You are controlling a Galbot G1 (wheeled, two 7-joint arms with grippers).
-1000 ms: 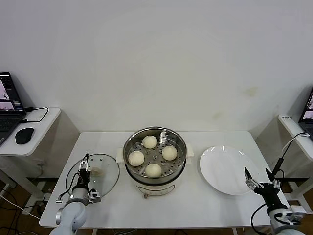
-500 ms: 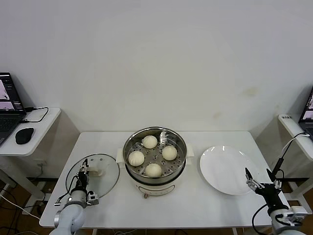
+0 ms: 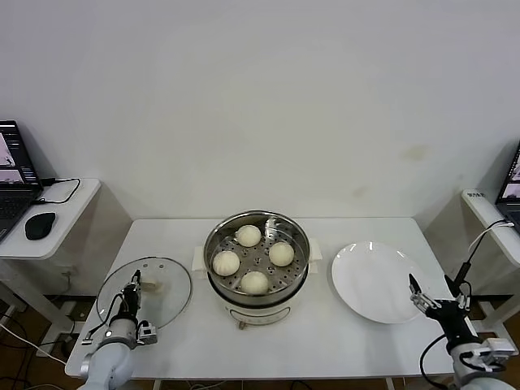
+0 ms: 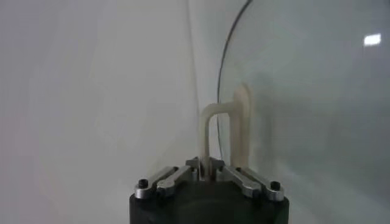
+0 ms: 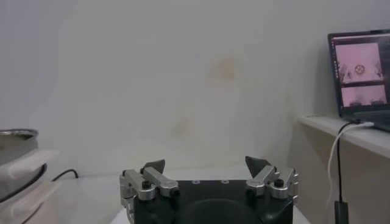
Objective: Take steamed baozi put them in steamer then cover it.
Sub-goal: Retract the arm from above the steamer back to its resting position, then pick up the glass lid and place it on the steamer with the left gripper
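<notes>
Since the earlier frame, left pincer [image 3: 132, 286] has clamped the cover [image 3: 145, 291] by its handle [image 4: 224, 131], shifting it toward nine o'clock of the steamer [image 3: 257, 258]. Four steamed baozi [image 3: 226, 262] sit inside. Right pincer [image 3: 431, 294] hangs open between three and four o'clock.

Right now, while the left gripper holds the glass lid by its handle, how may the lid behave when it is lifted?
The glass lid looks rigid, probably fragile. Held only by its narrow handle in the shut left gripper, it may swing or tilt.

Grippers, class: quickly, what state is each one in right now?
Left gripper: shut on the cover's handle.
Right gripper: open, holding nothing.
</notes>
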